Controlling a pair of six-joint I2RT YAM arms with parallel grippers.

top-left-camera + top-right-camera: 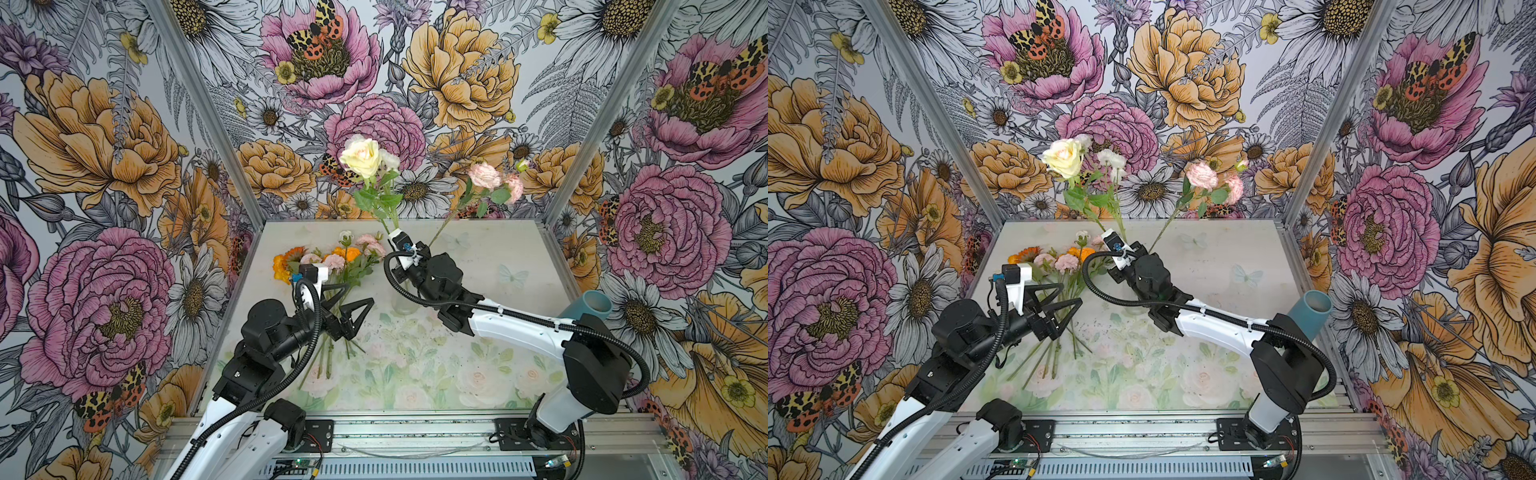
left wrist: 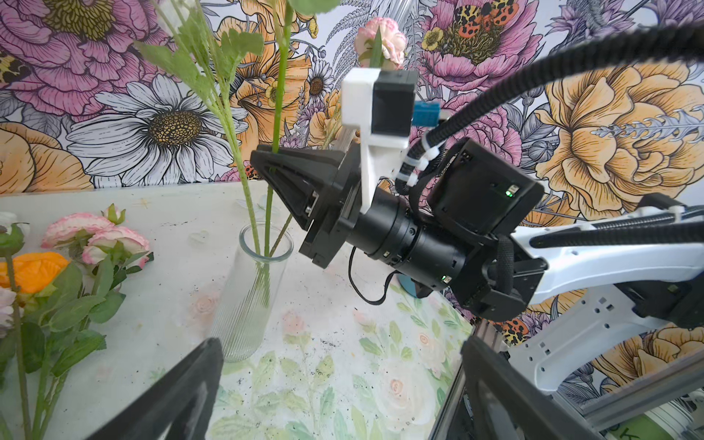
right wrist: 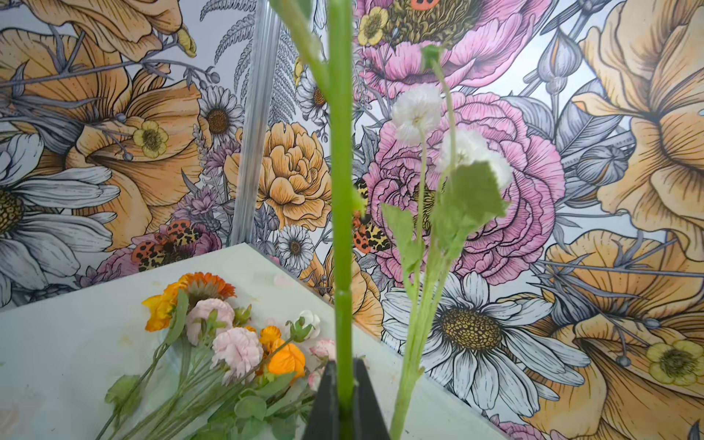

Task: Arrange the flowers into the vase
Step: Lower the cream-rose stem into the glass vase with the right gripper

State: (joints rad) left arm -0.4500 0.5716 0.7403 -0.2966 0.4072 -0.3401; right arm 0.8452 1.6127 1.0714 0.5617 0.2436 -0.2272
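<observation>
The 2 top views look down from high above the front of the table [image 1: 478, 249] toward the back wall [image 1: 374, 83], taking in all of it. The left wrist camera sits low and close, facing the vase [image 2: 247, 297] and the right gripper [image 2: 263, 164]. The right wrist camera looks up a stem [image 3: 340, 190] toward the same wall. All 4 views share the loose flowers [image 3: 228, 343].

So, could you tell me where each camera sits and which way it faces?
Top views: above the front rail, looking down and back over the table; both arms show, left gripper open.
Left wrist: on the left arm, facing the vase and the right gripper; its own fingers show.
Right wrist: on the right arm, looking along the held stem towards a wall corner; its shut fingers show.
Shared: both wrist views show that stem and the loose flowers.
</observation>
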